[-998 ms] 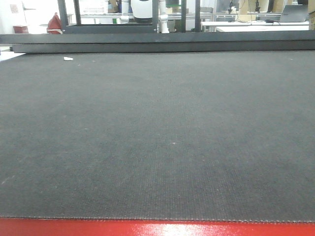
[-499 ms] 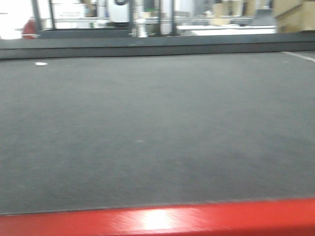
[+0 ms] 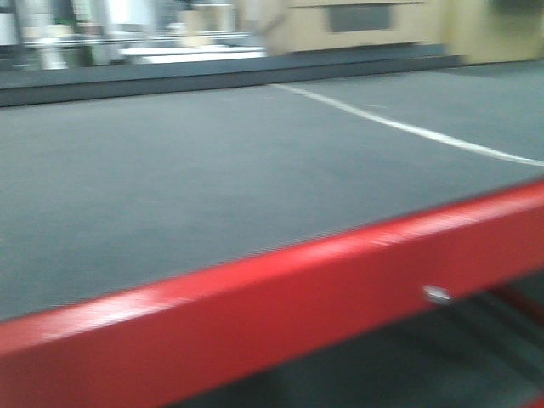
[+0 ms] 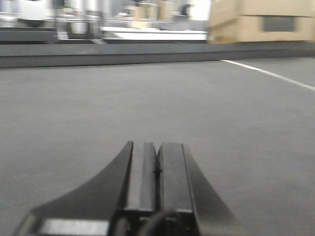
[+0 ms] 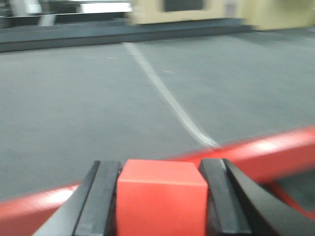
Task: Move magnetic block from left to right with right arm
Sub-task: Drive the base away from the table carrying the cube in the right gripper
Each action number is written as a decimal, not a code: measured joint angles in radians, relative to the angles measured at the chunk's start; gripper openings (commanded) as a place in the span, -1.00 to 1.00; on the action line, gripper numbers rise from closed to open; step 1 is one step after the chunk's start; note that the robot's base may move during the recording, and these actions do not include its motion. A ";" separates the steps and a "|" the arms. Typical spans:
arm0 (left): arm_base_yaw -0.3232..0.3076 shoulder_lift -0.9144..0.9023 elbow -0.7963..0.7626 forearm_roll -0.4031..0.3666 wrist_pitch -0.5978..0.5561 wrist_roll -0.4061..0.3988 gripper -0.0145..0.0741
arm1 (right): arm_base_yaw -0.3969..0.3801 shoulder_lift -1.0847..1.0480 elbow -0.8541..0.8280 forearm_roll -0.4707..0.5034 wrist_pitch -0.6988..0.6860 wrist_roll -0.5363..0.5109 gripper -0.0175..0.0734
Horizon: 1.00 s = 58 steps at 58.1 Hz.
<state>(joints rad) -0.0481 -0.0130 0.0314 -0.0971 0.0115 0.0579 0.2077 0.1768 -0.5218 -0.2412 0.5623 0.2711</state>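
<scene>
In the right wrist view the magnetic block point(image 5: 162, 196), a small plain red cube, sits between the two dark fingers of my right gripper point(image 5: 161, 169), which is shut on it. Beyond the block lie the glossy red table edge point(image 5: 266, 155) and the grey mat point(image 5: 88, 113). My left gripper point(image 4: 157, 147) shows in the left wrist view with its two black fingers pressed together and nothing between them, low over the grey mat point(image 4: 147, 103). Neither gripper nor the block appears in the front-facing view.
Brown cardboard boxes point(image 3: 357, 25) stand behind the far edge of the table. A white line point(image 3: 408, 129) runs diagonally across the grey mat point(image 3: 170, 178). The red table edge point(image 3: 280, 297) slants across the front view. Blurred shelving point(image 4: 74, 19) stands at the back left.
The front view has swung to the right: the red table edge has risen and tilted, the cardboard boxes and white line have come into view, and the picture is blurred by motion.
</scene>
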 measured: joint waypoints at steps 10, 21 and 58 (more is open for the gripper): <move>0.000 0.000 0.000 0.000 0.000 0.000 -0.96 | 0.000 0.000 0.000 0.000 0.000 0.000 -0.18; 0.000 0.000 0.000 0.000 0.000 0.000 -0.96 | 0.000 0.000 0.000 0.000 0.002 0.000 -0.18; 0.000 0.000 0.000 0.000 0.000 0.000 -0.96 | 0.000 0.000 0.000 -0.002 0.002 0.000 -0.18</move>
<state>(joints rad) -0.0481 -0.0130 0.0314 -0.0971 0.0115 0.0579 0.2077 0.1768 -0.5218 -0.2432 0.5639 0.2711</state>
